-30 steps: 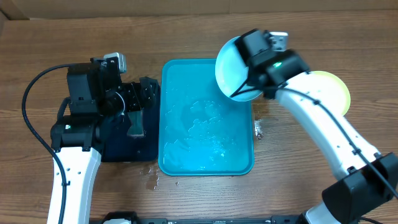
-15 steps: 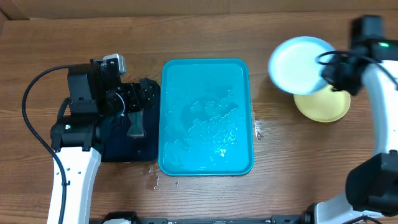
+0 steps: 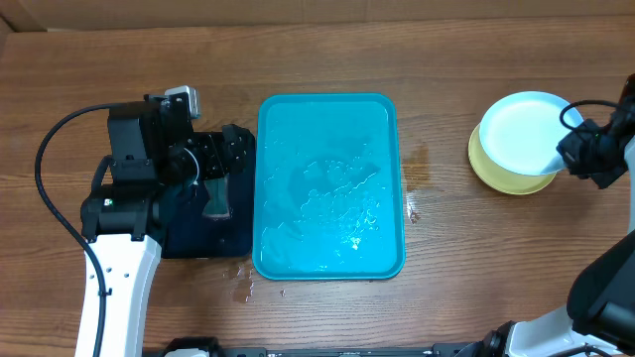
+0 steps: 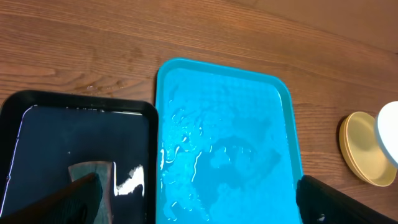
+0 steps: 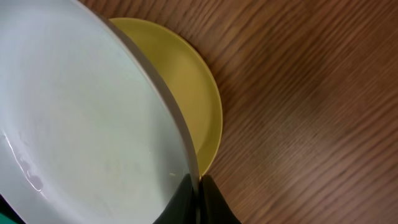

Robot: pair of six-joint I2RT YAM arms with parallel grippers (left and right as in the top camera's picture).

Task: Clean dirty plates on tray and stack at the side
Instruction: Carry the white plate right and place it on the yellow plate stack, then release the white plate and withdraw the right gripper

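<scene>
Overhead: at frame right, right gripper (image 3: 575, 151) pinches blue plate (image 3: 518, 129) by its rim, over green plate (image 3: 493, 173). Left gripper (image 3: 226, 164), jaws wide, hangs over black tray (image 3: 189, 238) left of tray (image 3: 298, 129).

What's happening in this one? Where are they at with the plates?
The right arm's fingers are shut on the rim of the light-blue plate, holding it tilted over the lime-green plates, which are stacked on the table to the right of the turquoise tray. That tray holds no plates now, only water. The left arm's fingers hang open over the black tray, holding nothing.
</scene>
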